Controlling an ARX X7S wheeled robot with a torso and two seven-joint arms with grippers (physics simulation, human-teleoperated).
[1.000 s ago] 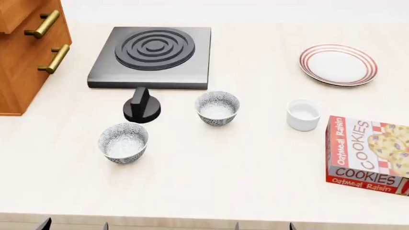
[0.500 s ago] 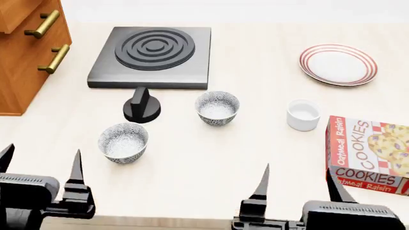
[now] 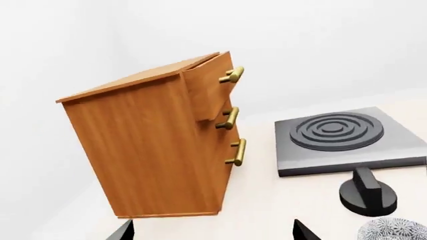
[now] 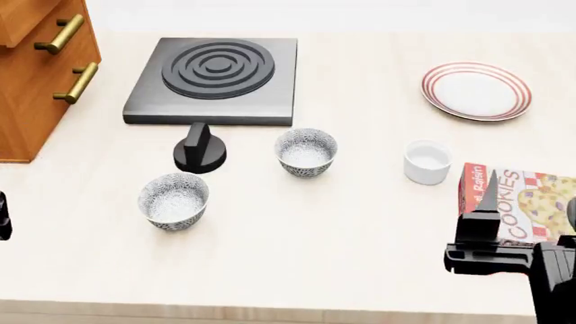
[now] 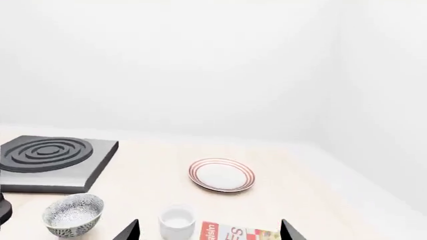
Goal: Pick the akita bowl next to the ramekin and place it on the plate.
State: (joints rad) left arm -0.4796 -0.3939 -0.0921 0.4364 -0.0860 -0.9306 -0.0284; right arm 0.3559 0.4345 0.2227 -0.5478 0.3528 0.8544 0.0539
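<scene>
The pale wood-grain counter (image 4: 342, 236) carries a brown wooden drawer cabinet (image 4: 36, 74) with brass handles and a square dark grey burner slab (image 4: 216, 81) with raised rings. The flat white red-ringed plate (image 4: 476, 90) lies far right. The lacy grey-and-white akita bowl (image 4: 306, 152) stands upright, mouth up, round with no long axis, just left of the glossy white ramekin (image 4: 427, 162). The right gripper (image 5: 208, 231) is spread and empty; the left gripper (image 3: 212, 234) is spread too.

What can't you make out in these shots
- Left pincer: head view's left edge cuts it off.
- Right pincer: only fingertips show in the right wrist view.
- Cookie box: head view, right arm covers its front.
- Nearer akita bowl: left wrist view's edge clips it.
</scene>
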